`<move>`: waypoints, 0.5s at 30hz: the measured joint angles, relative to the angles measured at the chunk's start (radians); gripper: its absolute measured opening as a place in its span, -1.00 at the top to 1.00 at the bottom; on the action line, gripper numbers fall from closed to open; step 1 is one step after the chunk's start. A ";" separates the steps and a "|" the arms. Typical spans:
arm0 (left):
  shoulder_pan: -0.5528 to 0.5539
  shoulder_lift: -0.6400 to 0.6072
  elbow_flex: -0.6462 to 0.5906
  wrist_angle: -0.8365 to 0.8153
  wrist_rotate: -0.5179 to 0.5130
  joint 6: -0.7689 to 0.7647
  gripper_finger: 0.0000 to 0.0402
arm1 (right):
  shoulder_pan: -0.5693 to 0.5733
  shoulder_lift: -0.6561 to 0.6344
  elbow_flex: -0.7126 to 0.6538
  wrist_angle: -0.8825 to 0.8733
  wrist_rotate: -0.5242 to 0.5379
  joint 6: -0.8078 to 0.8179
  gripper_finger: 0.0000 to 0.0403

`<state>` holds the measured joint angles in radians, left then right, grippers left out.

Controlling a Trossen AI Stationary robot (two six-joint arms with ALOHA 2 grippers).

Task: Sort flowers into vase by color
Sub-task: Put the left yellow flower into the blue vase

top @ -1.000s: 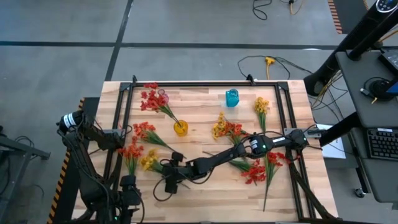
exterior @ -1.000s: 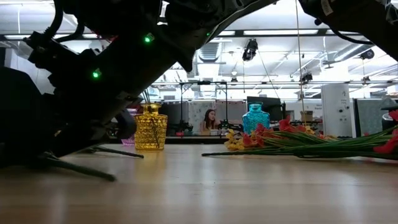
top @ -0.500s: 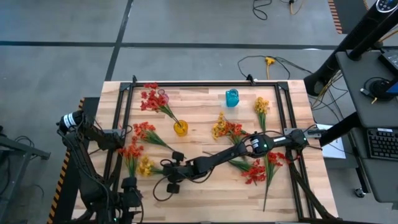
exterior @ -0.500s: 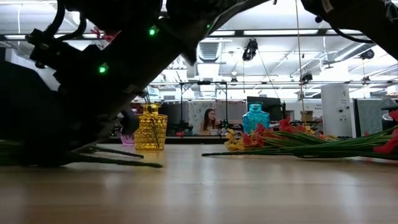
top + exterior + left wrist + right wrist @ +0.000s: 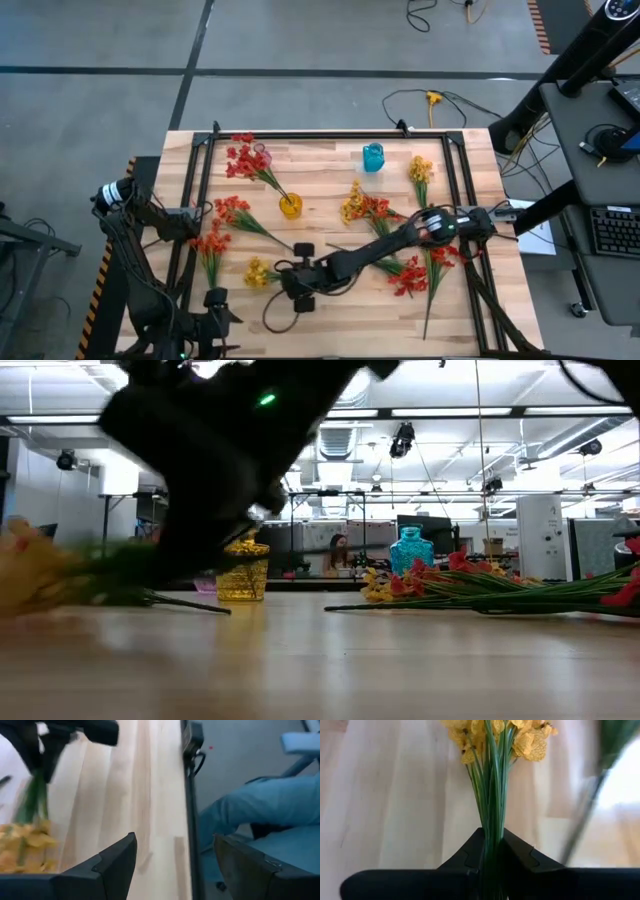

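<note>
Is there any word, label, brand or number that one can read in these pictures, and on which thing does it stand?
None can be read.
Yellow vase: no label shows.
Blue vase: no label shows.
Keyboard beside the table: keys too small to read.
Room behind the table: any signs are too small to read.
Right hand, shut on the yellow flower: no marking shows.
Left hand: no marking shows.

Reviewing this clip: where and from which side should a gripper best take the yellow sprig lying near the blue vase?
Probably mid-stem, from straight above. The yellow sprig lies flat beside the blue vase; its thin stem trails toward the table's near edge, clear of the bulky blossoms.
</note>
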<state>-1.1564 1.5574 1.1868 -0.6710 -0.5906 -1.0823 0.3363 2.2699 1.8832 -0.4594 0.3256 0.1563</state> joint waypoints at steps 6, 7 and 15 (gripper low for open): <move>0.025 0.000 0.071 -0.014 -0.015 0.026 -0.23 | 0.003 -0.284 -0.354 0.234 -0.011 -0.080 0.81; 0.029 0.000 0.082 -0.021 -0.035 0.044 -0.23 | 0.003 -0.335 -0.411 0.273 -0.015 -0.100 0.81; 0.097 0.001 0.170 -0.028 -0.354 0.221 -0.23 | -0.004 -0.658 -0.799 0.568 -0.051 -0.249 0.81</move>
<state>-1.0595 1.5581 1.3571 -0.6994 -0.9442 -0.8618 0.3320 1.6120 1.0839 0.1088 0.2745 -0.0929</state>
